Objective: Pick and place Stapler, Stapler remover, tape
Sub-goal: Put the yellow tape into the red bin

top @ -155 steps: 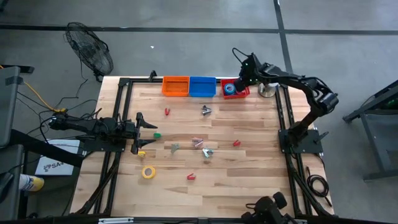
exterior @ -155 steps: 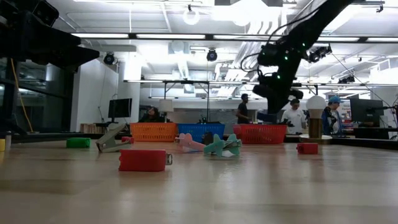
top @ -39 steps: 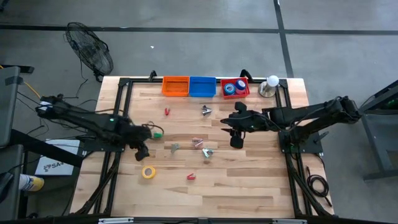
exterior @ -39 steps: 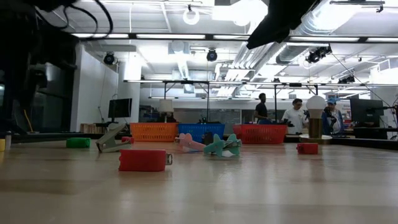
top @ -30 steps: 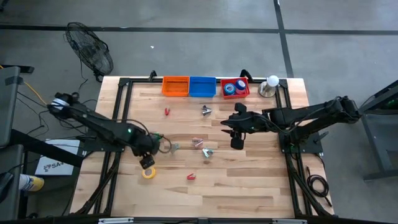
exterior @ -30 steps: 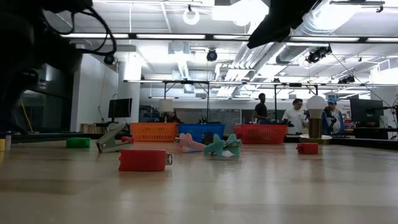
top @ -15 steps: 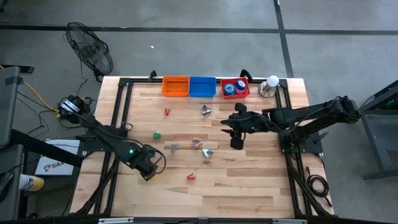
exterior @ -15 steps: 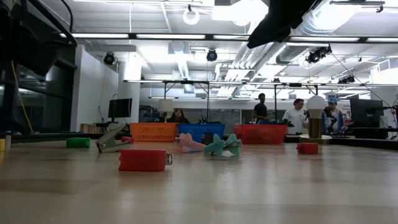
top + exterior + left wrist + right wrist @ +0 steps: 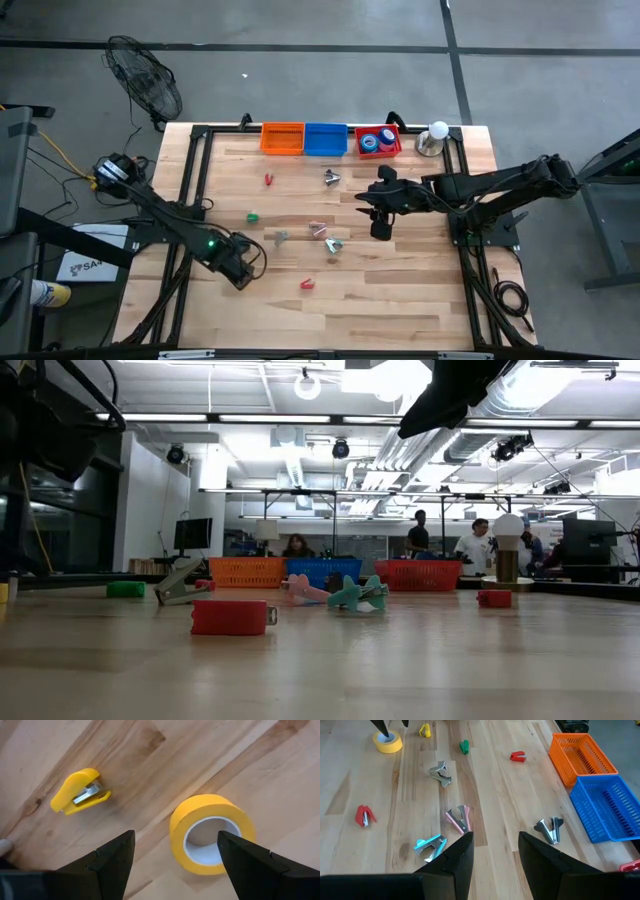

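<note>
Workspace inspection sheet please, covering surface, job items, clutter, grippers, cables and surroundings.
Surface: wooden table, scattered items.
Job's things: yellow tape flat between the open fingers of the left gripper; yellow stapler nearby; blue tape rolls in the red bin; orange bin and blue bin look empty.
Clutter: white ball on metal base.
Grippers: right gripper open, mid-table, holding nothing.
Cables: yellow cord on floor.
Surroundings: fan; people beyond table.

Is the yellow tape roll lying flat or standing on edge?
Flat. In the left wrist view the yellow tape roll rests on the table with its open centre facing up, between the open fingers of the left tool.
</note>
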